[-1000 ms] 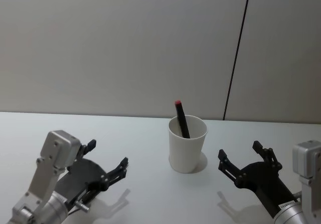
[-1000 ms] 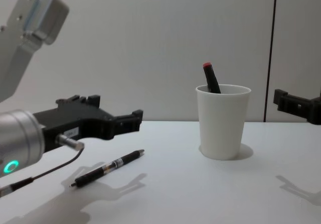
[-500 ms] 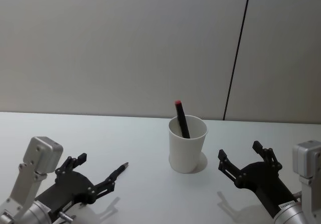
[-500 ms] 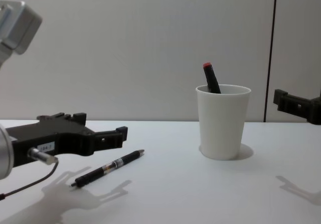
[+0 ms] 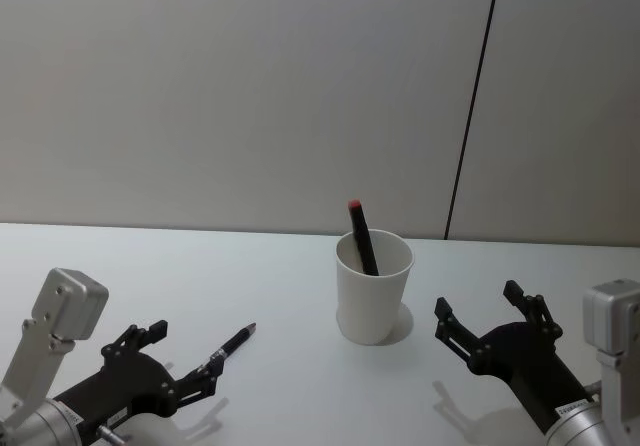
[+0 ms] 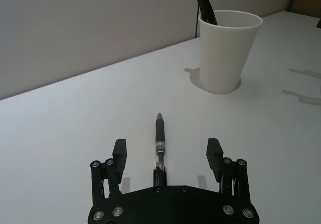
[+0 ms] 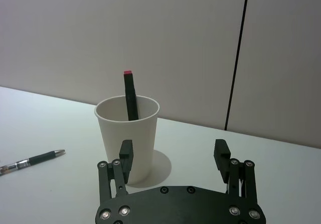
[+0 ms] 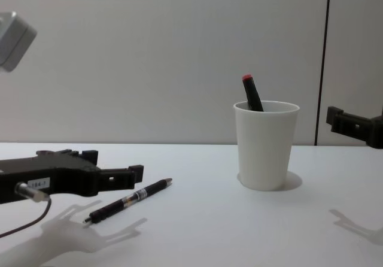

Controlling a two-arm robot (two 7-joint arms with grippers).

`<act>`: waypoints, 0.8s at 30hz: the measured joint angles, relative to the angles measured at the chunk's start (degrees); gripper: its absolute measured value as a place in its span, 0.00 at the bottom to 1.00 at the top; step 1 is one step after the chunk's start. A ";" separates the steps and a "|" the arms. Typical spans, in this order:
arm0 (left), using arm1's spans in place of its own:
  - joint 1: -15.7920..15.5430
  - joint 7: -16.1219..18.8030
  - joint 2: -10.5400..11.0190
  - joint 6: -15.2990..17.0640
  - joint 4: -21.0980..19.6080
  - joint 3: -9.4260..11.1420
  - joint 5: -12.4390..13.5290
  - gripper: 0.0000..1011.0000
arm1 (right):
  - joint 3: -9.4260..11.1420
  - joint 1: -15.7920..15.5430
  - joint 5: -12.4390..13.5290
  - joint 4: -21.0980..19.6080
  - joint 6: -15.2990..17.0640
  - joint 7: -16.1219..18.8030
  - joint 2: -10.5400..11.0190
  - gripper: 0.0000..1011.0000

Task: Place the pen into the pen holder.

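A black pen (image 5: 232, 343) (image 6: 160, 143) (image 8: 128, 200) lies flat on the white table, left of the pen holder. The pen holder (image 5: 373, 291) (image 8: 265, 147) is a white paper cup standing upright with a black, red-capped marker (image 5: 361, 236) leaning inside. My left gripper (image 5: 185, 356) (image 6: 167, 148) (image 8: 114, 165) hangs low over the table, open, its fingers either side of the pen's near end. My right gripper (image 5: 478, 306) (image 7: 173, 148) hovers open to the right of the cup (image 7: 128, 138), holding nothing.
The white table (image 5: 300, 386) stretches back to a grey wall with a dark vertical seam (image 5: 470, 136). Bare tabletop lies between pen and cup and in front of the cup.
My left gripper has dropped and drawn back toward me, uncovering the pen in the head view and ending open astride its near end. Pen, cup and right gripper have not moved.
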 joint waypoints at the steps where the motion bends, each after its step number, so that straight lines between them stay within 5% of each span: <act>1: -0.12 -0.33 0.12 0.22 0.12 -0.03 -0.20 0.99 | 0.00 0.00 0.00 0.00 0.00 0.00 0.00 0.99; 24: -4.26 -4.96 2.81 5.94 4.43 0.90 -2.93 0.99 | 0.00 0.00 0.00 0.00 0.00 0.00 0.00 0.99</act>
